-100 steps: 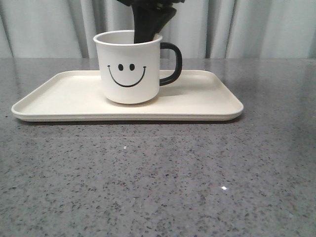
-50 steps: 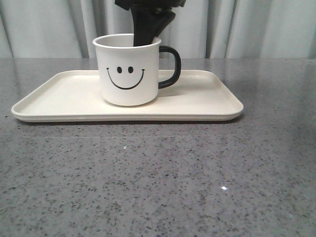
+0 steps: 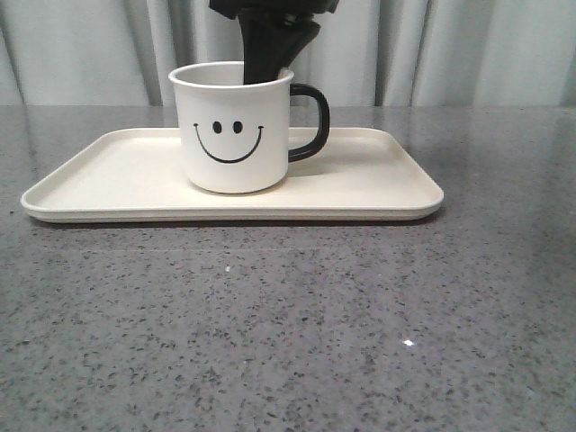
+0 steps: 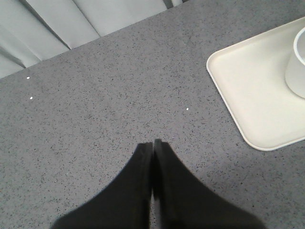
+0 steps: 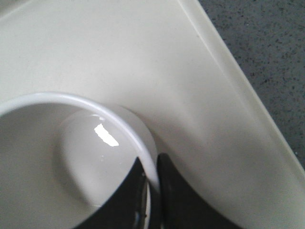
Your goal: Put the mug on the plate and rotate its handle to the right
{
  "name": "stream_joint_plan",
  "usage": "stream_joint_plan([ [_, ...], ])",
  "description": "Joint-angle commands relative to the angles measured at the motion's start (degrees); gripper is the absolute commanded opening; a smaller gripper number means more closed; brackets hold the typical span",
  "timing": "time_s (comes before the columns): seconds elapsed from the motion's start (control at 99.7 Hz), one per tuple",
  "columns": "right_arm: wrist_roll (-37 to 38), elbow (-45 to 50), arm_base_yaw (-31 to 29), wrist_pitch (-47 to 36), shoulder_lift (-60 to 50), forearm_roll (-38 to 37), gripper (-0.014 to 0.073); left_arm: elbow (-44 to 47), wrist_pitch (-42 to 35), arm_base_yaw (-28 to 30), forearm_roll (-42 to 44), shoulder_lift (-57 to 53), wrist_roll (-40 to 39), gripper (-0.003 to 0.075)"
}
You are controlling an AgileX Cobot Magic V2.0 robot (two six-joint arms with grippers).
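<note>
— What's nearest?

— Speckled grey stone worktop (image 3: 297, 333), then the cream plate (image 3: 378, 180), rounded corners, low rim.

— And the mug?

— The glossy white mug (image 3: 236, 126) stands upright left of the plate's middle, smiley forward, black loop handle (image 3: 312, 121) toward the plate's right end.

— Grippers?

— The right gripper (image 5: 153, 177) pinches the mug's rim, seen from the front and from its wrist. The left gripper (image 4: 153, 148), fingers pressed together and empty, hangs over bare worktop. Grey curtain (image 3: 468, 49) behind.
</note>
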Motion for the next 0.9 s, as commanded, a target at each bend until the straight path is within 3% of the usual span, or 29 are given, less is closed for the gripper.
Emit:
stream_joint_plan([
  [0.0, -0.3, -2.0, -0.2, 2.7, -3.3, 0.7, 0.0071, -1.1, -1.2, 0.1, 0.9, -0.2, -0.6, -0.002],
  [0.221, -0.3, -2.0, -0.2, 2.6, -3.3, 0.7, 0.0074, -1.1, -1.2, 0.1, 0.9, -0.2, -0.6, -0.002],
  [0.491, -0.3, -2.0, -0.3, 2.5, -3.5, 0.5, 0.0154, -1.1, -1.2, 0.1, 0.8, -0.2, -0.6, -0.002],
  [0.893, 0.2, -7.9, -0.3, 2.5, -4.7, 0.5, 0.0155, -1.1, -1.2, 0.1, 0.1, -0.2, -0.6, -0.002],
])
